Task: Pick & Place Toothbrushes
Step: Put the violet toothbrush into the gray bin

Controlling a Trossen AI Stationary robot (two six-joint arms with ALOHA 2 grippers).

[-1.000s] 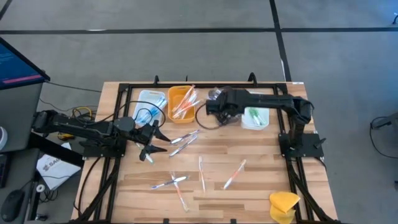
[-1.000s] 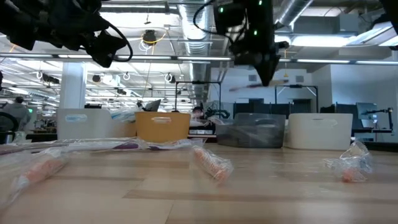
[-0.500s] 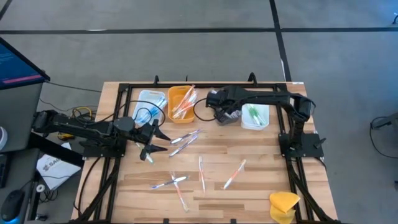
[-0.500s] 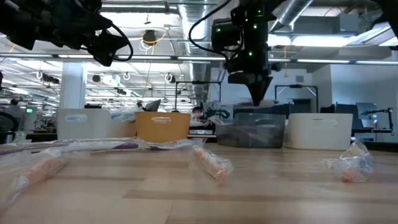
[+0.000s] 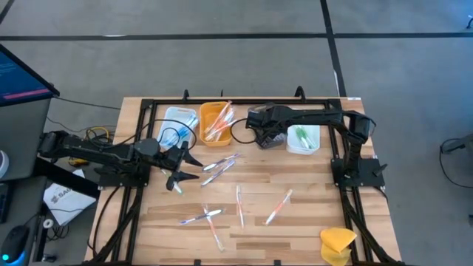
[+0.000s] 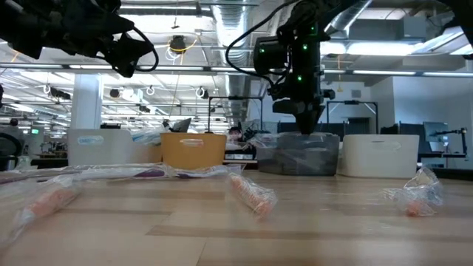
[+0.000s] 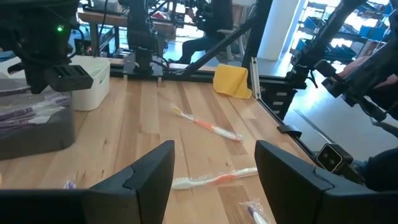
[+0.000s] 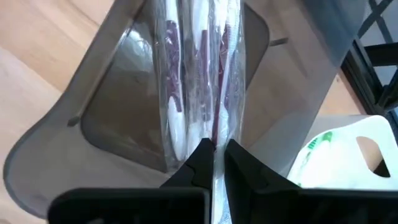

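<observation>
High view: seven wrapped toothbrushes (image 5: 219,167) loose on the table (image 5: 310,222), four trays behind. Left gripper (image 5: 179,166) spread wide, holding nothing.

Right wrist view: right gripper (image 8: 213,155) pinching one wrapped toothbrush (image 8: 200,74) over the grey tray (image 8: 74,124), two purple ones inside.

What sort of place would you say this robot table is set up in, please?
Probably a large open lab or industrial workshop: exposed ceiling ducts and strip lighting run overhead, rows of workstations fill the background, and the wooden table stands on bare grey floor.
</observation>
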